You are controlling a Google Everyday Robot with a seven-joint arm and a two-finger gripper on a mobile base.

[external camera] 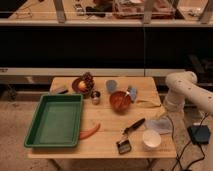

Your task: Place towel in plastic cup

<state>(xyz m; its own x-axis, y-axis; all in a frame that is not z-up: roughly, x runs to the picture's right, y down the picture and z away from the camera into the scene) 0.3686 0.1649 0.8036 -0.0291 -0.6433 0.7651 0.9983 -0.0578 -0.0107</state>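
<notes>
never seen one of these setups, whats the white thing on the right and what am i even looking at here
The white thing is a robot arm reaching in from the right. Its gripper, the two-finger hand at its end, hangs by the table's right edge, near the towel. A single camera looks down at the wooden table. On it are a green tray, a red-brown bowl, the light blue plastic cup, a small metal cup, a white cup, a black brush and an orange carrot-like thing. The towel lies on the table, not held.
</notes>
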